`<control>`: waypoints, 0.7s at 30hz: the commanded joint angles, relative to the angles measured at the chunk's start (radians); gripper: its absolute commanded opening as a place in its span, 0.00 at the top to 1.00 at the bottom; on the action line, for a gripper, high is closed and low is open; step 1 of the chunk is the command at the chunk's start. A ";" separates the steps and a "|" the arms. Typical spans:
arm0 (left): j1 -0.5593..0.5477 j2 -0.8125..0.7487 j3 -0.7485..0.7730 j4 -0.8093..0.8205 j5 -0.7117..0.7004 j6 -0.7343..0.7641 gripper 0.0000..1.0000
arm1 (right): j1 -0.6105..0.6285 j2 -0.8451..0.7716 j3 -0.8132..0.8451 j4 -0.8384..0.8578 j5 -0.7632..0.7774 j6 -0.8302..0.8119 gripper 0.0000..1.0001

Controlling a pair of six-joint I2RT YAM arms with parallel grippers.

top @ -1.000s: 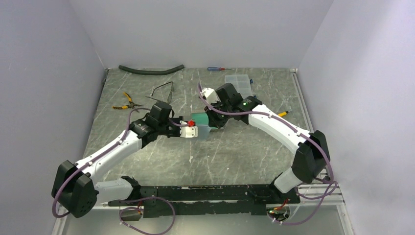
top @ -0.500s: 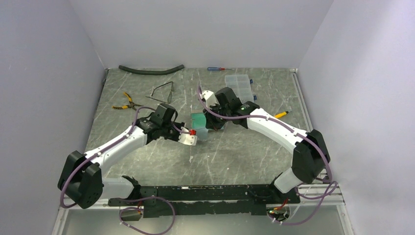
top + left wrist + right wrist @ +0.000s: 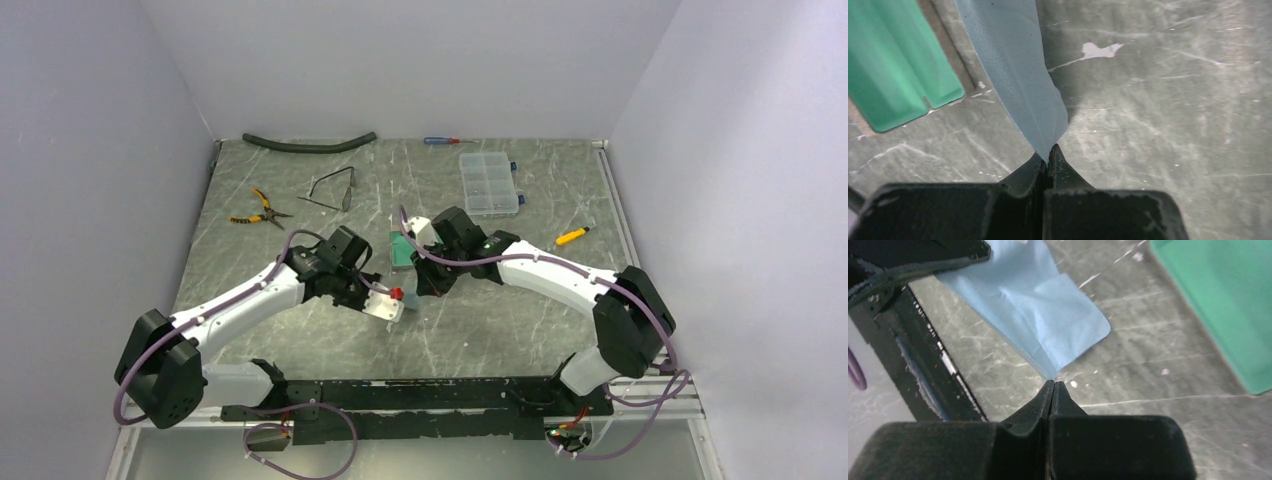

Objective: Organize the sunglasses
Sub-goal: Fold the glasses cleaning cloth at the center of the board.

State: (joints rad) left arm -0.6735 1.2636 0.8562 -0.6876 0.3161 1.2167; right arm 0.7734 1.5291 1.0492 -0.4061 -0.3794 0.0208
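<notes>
**Now: cloth (image 3: pixel 1013 65) pinched at two corners**

Nearest you, your left gripper (image 3: pixel 1048 154) has its jaws pressed together on one corner of the light blue cloth. Your right gripper (image 3: pixel 1053 385) is clamped on a second corner. Just beyond them lies the teal-lined case (image 3: pixel 402 250). Far back on the left of the table (image 3: pixel 480 330), the sunglasses (image 3: pixel 333 190) rest near the pliers (image 3: pixel 257 208), well apart from both arms.

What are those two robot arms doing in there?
Both arms are holding one light blue cloth between them. The left gripper pinches one tip of it and the right gripper pinches another, low over the table beside the green-lined case. The sunglasses lie untouched at the back, near the pliers.
</notes>
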 commanded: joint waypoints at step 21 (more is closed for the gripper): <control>-0.124 -0.040 -0.106 -0.206 0.079 -0.352 0.97 | 0.088 0.045 -0.095 0.135 -0.156 0.105 1.00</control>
State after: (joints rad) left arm -0.7906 1.2339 0.7727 -0.8768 0.3687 0.9413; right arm 0.8619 1.5356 0.9413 -0.2955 -0.5102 0.1368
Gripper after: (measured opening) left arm 0.034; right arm 0.010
